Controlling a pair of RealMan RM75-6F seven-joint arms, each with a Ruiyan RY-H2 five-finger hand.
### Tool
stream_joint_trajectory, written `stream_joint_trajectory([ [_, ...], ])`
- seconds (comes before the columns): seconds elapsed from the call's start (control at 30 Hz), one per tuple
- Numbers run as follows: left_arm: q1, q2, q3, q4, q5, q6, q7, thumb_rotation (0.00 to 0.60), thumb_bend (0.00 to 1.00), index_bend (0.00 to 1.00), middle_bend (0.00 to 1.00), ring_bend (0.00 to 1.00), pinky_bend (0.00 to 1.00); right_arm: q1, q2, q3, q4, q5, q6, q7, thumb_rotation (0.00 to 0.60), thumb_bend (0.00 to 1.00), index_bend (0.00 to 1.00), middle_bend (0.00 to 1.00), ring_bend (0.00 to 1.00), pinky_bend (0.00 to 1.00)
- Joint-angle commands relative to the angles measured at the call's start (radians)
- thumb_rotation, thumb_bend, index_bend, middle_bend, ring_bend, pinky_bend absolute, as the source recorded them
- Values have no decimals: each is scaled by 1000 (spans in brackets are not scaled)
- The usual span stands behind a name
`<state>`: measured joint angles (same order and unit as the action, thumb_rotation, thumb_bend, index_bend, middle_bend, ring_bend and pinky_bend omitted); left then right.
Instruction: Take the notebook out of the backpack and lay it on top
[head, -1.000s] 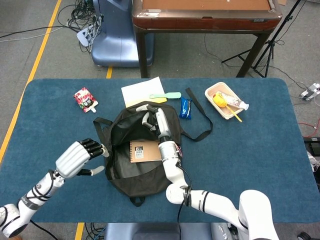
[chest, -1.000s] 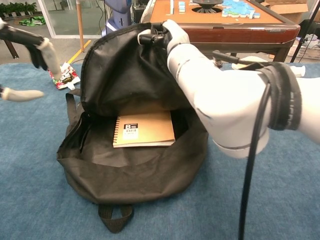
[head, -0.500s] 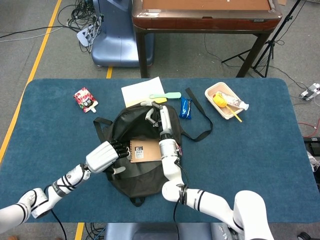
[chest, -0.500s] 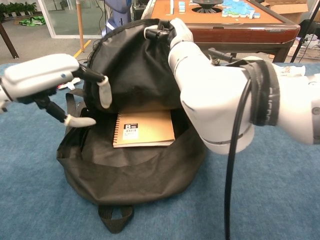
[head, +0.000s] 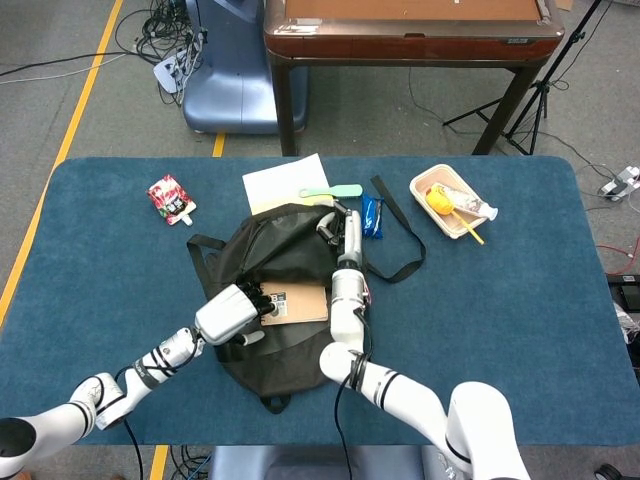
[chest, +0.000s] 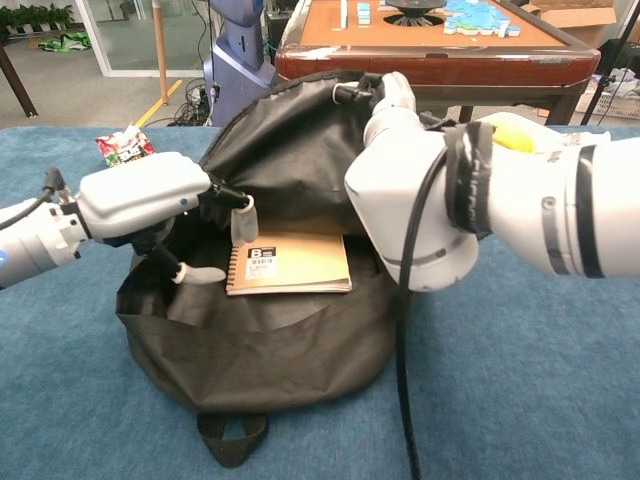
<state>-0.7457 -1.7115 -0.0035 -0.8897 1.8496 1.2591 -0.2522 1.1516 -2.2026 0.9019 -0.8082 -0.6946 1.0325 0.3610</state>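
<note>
The black backpack (head: 262, 262) lies open in the middle of the blue table, also seen in the chest view (chest: 260, 350). Inside it lies a brown spiral notebook (head: 302, 302) (chest: 292, 264), flat, with a white label. My right hand (head: 338, 226) (chest: 385, 97) grips the edge of the backpack's flap and holds it up and back. My left hand (head: 236, 314) (chest: 150, 200) has reached into the opening. Its fingers (chest: 240, 220) are spread by the notebook's spiral edge, and I cannot tell whether they touch it. It holds nothing.
Behind the backpack lie white paper (head: 280, 180), a green utensil (head: 335, 191) and a blue packet (head: 371, 215). A red snack packet (head: 172, 197) sits at the back left and a tray (head: 433, 205) with yellow items at the back right. A loose strap (head: 405, 245) trails to the right.
My left hand has moved right, from outside the backpack into its opening, up to the notebook's left edge. My right hand has drawn the flap further back and right.
</note>
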Motion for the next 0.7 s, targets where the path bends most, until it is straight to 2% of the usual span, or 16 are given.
stream_joint_trajectory([
  [0.03,-11,-32,-6,21,-36,-39,31,600,206,368,403,433,458,44,-15,36,74,34,-21,12,600,939,598,356,282,317],
  [0.23,-29,-75,-17,32,-80,-85,87,600,205,261,280,329,424,73,-40,47,143,53,-38,40,600,940,598,355,282,317],
  [0.43,-42,-101,-23,16,-105,-99,134,600,190,223,270,305,404,83,-58,53,163,68,-41,61,600,938,598,355,282,317],
  [0.7,-55,-121,-2,7,-114,-123,160,600,187,218,270,305,403,104,-59,62,189,85,-57,53,600,942,598,355,282,317],
])
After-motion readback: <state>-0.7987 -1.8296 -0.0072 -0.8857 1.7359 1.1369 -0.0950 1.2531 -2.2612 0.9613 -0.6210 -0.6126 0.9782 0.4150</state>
